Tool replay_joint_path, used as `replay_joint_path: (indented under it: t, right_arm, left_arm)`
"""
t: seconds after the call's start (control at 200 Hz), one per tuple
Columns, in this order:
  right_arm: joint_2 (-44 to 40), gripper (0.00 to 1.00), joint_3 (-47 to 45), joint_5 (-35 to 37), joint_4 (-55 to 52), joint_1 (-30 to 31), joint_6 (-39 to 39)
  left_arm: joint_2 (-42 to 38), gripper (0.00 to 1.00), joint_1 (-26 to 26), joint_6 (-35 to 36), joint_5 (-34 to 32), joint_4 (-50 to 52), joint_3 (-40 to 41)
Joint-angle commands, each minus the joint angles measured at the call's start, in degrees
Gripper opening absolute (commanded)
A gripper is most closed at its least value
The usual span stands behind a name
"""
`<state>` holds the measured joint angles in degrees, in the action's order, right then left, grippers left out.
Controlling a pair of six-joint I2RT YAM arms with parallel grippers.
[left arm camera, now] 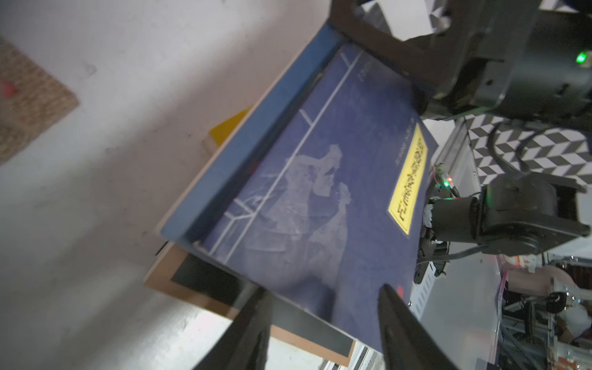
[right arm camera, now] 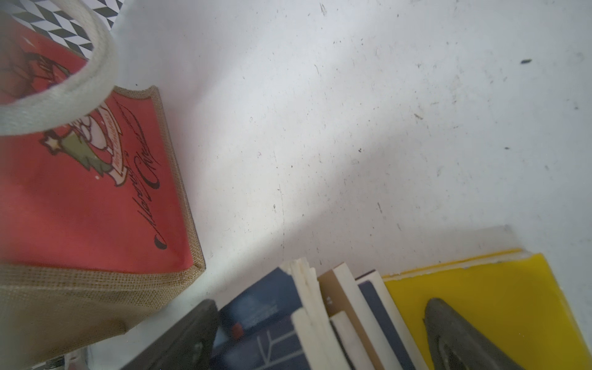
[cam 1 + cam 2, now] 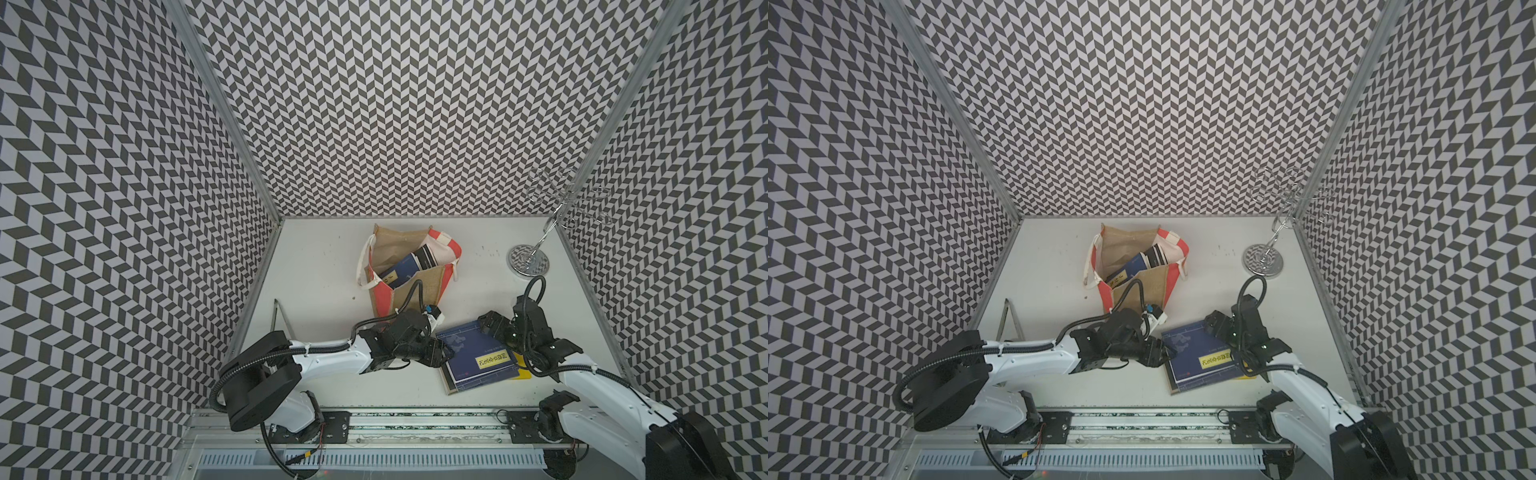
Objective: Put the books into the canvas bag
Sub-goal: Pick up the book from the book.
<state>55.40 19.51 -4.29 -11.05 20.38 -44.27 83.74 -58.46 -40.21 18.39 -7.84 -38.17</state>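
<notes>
The canvas bag (image 3: 395,299) (image 3: 1154,286) stands open mid-table, with a navy book (image 3: 401,268) and a black striped one (image 3: 428,255) leaning inside. A stack of books lies in front of it, topped by a navy book (image 3: 473,353) (image 1: 320,192) with a yellow label. A brown book (image 1: 179,288) and a yellow book (image 2: 480,298) lie lower in the stack. My left gripper (image 3: 444,353) (image 1: 322,288) is at the stack's left edge, its jaws partly apart astride the navy cover's edge. My right gripper (image 3: 488,326) (image 2: 322,302) stands open across the fanned page edges at the far right corner.
A chrome wire stand (image 3: 530,259) rises at the back right. A thin metal frame (image 3: 280,320) leans by the left wall. Patterned walls close in three sides, and the arm rail (image 3: 395,424) runs along the front. The bag's red face (image 2: 89,208) is close to the right gripper.
</notes>
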Motion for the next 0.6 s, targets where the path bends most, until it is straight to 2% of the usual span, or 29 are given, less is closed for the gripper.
replay_joint_path:
  t: [0.0,0.12,0.235,0.476,0.596]
  right_arm:
    - [0.33,1.00,-2.42,-1.86,-1.66,0.18,0.50]
    - [0.81,0.99,-2.46,-2.59,-0.78,0.18,0.81]
    - [1.12,0.99,-2.46,-3.26,-0.04,0.18,1.18]
    - [0.11,1.00,-2.01,-3.26,0.77,0.18,1.53]
    - [-0.80,0.99,-2.15,-3.14,1.29,0.18,1.39]
  left_arm:
    - [0.23,0.41,-0.17,0.20,0.69,-3.99,-2.82]
    - [0.03,0.39,-0.07,0.78,1.07,-4.94,-3.40]
    - [0.27,0.22,0.10,1.50,1.74,-5.54,-4.43]
    - [1.80,0.00,1.99,3.18,2.41,-5.30,-6.99]
    - [2.63,0.00,3.55,4.05,2.80,-5.30,-7.92]
